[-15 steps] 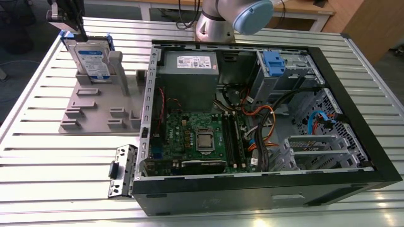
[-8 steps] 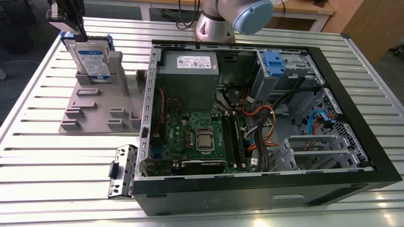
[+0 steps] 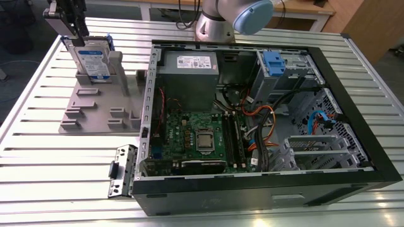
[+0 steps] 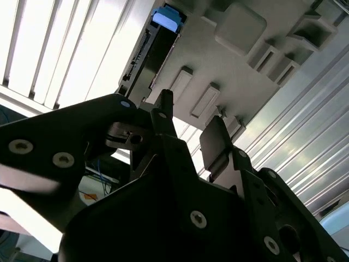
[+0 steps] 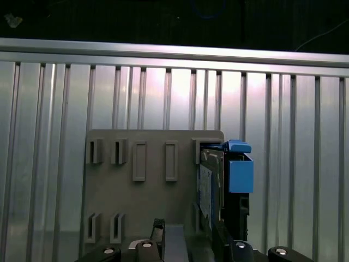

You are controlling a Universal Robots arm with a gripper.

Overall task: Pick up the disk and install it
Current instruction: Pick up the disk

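You have one disk, standing upright in one grey rack on the slatted surface, beside one open computer case. Your hand hovers near its top, spread apart and holding nothing. The disk's blue-and-white label is too small to read.

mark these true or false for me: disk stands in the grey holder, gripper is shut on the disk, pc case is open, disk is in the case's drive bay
1. The disk stands upright in the grey holder. True.
2. The gripper is shut on the disk. False: in the second wrist view its fingers are apart with nothing between them, and in the exterior view it hangs just above the disk.
3. The computer case lies open with the motherboard showing. True.
4. The disk is in the case's drive bay. False: it is in the holder, outside the case at the exterior view's left.
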